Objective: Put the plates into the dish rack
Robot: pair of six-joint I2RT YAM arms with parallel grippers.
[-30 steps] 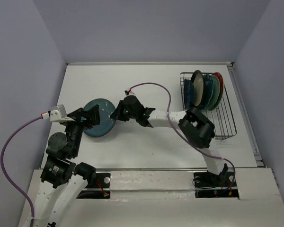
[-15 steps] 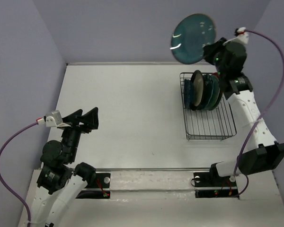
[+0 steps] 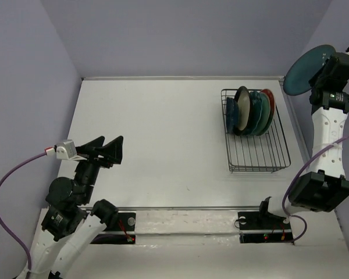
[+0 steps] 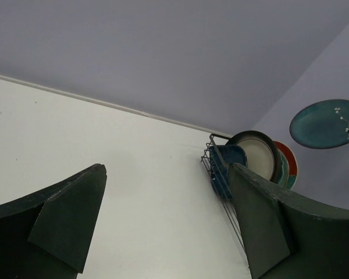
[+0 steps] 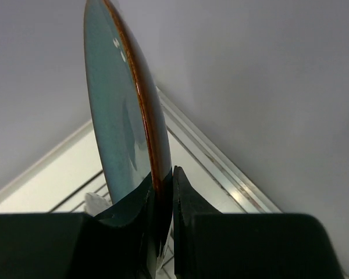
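**A:** Status, left side first.

**B:** My left gripper (image 3: 107,148) is high over the left part of the white table (image 3: 163,116). The jaws are spread wide with nothing between them, and no plate is close to it. From that wrist I look across the table at the rack.

**A:** Rack?

**B:** The dish rack (image 3: 259,152) is on the table, right of centre. A pack of plates stands on edge at its far end, leaning together. The dark-rimmed cream plate (image 3: 242,104) is at the front, with the dark-blue plate (image 3: 229,110) low at its left. Teal ones sit behind it, though I can't separate them. The red plate (image 3: 270,100) is rearmost.

**A:** Right side?

**B:** My right gripper (image 3: 324,68) is up high by the right wall, above and to the right of the rack. The jaws are pinched almost closed on the rim of the patterned teal plate (image 3: 305,71). The wrist view shows one finger on each face and a brown edge glaze between them. That plate is in the air, well apart from the rack.
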